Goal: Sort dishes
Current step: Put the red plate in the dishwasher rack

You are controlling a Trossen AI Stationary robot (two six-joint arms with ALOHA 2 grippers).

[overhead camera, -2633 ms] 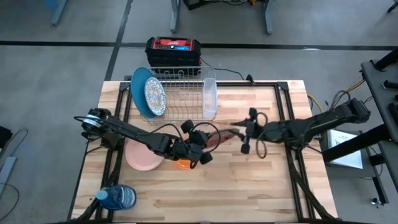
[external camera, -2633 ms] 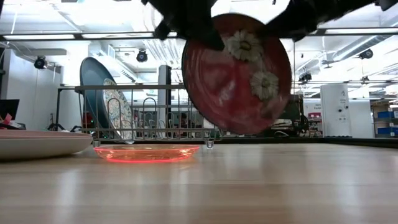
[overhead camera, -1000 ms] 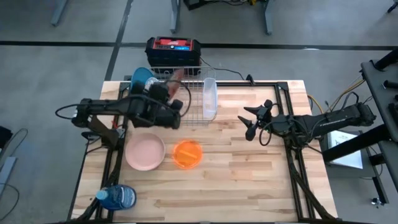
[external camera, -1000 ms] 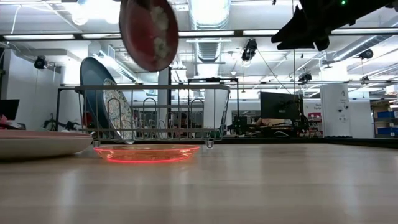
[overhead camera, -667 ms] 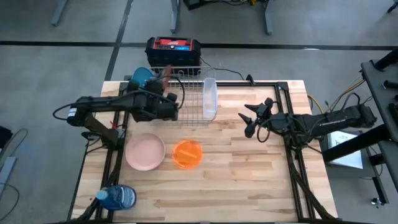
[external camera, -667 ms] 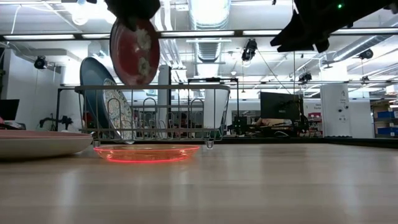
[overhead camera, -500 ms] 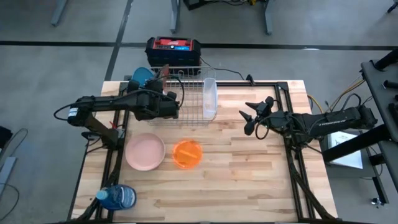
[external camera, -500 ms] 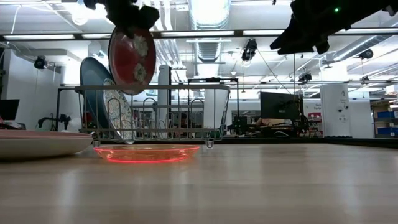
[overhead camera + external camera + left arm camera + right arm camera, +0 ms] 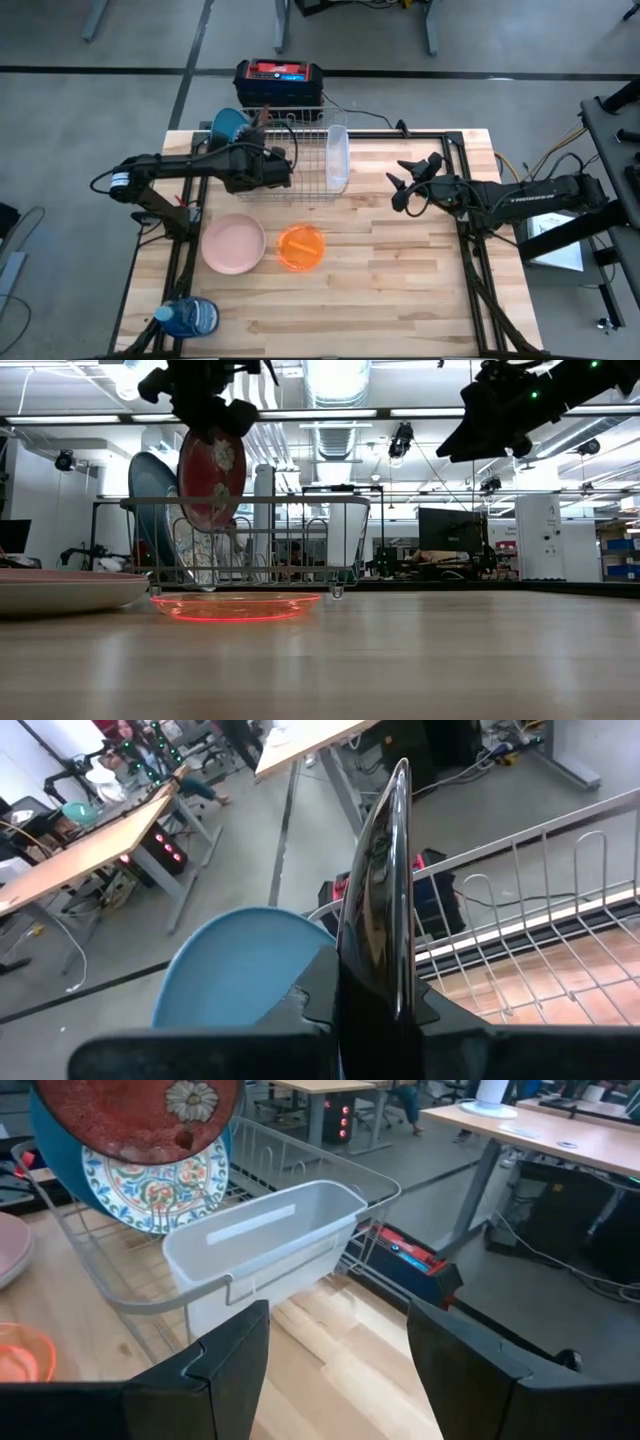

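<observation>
**Red plate going into the rack**

Your red flowered plate (image 9: 212, 478) hangs on edge over the wire dish rack (image 9: 300, 160), beside the patterned plate (image 9: 155, 1180) and blue plate (image 9: 235, 965). The left gripper (image 9: 262, 165) is clamped on its rim. Next, I judge, lower it into a free slot, then release. The right gripper (image 9: 412, 180) waits spread apart, off the rack.

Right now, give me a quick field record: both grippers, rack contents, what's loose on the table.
left gripper: shut on red plate, held upright over the dish rack
right gripper: open, empty, right of the rack
in rack: blue plate, patterned plate
on table: pink dish, orange bowl, water bottle
</observation>
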